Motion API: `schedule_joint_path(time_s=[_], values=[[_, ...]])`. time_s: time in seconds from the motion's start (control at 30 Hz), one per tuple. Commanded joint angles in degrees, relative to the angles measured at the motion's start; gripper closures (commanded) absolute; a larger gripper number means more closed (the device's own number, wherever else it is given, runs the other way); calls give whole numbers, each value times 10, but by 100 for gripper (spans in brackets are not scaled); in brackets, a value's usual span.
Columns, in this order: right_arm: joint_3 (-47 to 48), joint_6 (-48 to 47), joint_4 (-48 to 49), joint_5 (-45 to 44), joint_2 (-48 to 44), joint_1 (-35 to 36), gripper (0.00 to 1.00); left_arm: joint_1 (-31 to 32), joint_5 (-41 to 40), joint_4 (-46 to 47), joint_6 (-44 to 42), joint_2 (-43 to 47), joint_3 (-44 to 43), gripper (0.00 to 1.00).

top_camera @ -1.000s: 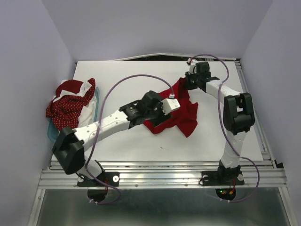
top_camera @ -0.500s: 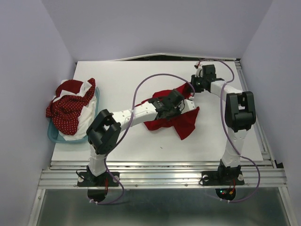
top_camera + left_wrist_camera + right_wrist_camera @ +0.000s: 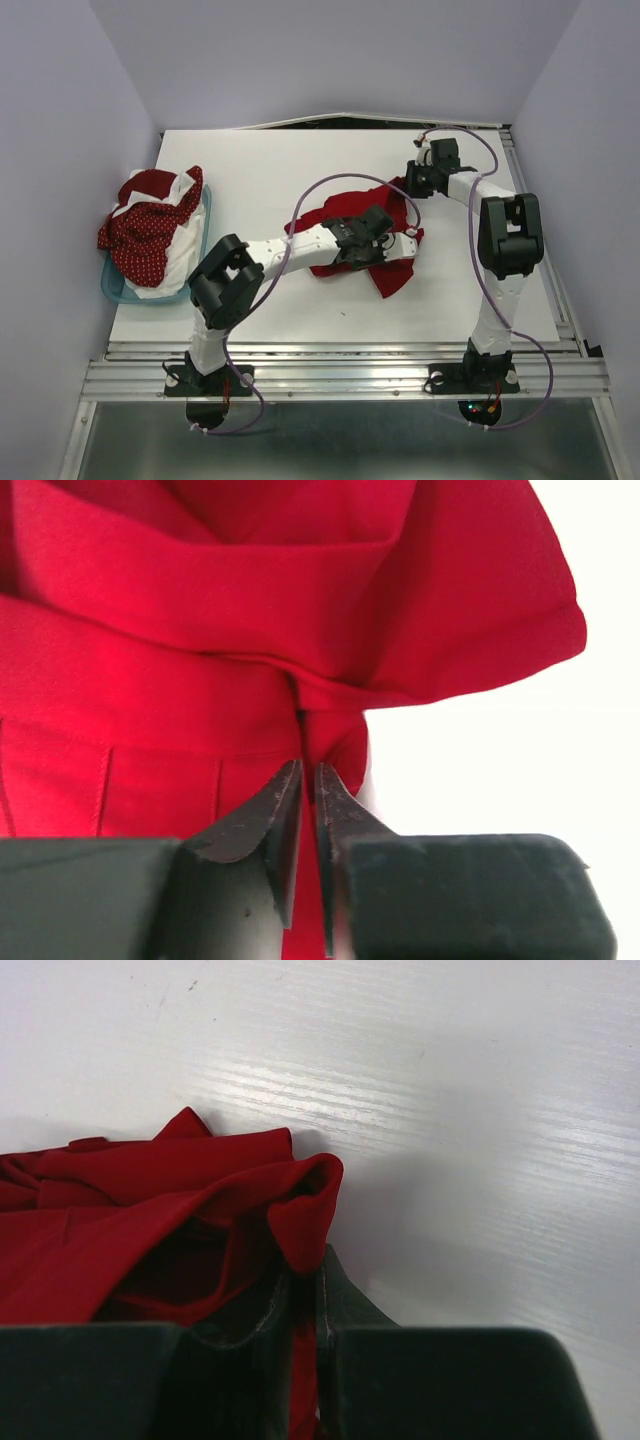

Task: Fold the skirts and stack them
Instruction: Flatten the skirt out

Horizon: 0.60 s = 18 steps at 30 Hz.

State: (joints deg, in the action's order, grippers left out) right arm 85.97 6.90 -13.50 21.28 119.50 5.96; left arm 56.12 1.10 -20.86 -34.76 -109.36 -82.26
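Note:
The plain bright red skirt (image 3: 392, 268) lies rumpled on the white table at centre right. My left gripper (image 3: 408, 243) is shut on a fold of the red skirt (image 3: 180, 610) near its right side. My right gripper (image 3: 414, 183) is shut on the far corner of the red skirt (image 3: 150, 1210), close to the table. The dark red white-dotted skirt (image 3: 140, 235) and a white skirt (image 3: 180, 250) lie heaped at the far left.
A shallow teal tub (image 3: 112, 285) holds the heap of skirts at the table's left edge. The table (image 3: 300, 160) has metal rails along its right and near edges. Purple cables arc over both arms.
My left arm has reached rightward across the red skirt, and its gripper now sits at the skirt's right side. The cloth has been drawn flatter and wider. My right gripper moved slightly down, nearer and right.

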Motion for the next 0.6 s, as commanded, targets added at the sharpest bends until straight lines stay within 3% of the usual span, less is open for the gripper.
schedule_joint_path(time_s=[0.0,0.4,0.47,0.57], values=[[-12,-7,-4,13,2,-8,99,1,-5,12,-14,-23,4,68],[-38,-41,-7,33,-18,-8,99,-51,-78,81,42,-88,-39,53],[-41,-43,-7,37,-21,-8,99,-52,-86,90,43,-89,-35,55],[-41,-50,-11,39,-24,-8,99,-54,-83,95,41,-86,-28,73]])
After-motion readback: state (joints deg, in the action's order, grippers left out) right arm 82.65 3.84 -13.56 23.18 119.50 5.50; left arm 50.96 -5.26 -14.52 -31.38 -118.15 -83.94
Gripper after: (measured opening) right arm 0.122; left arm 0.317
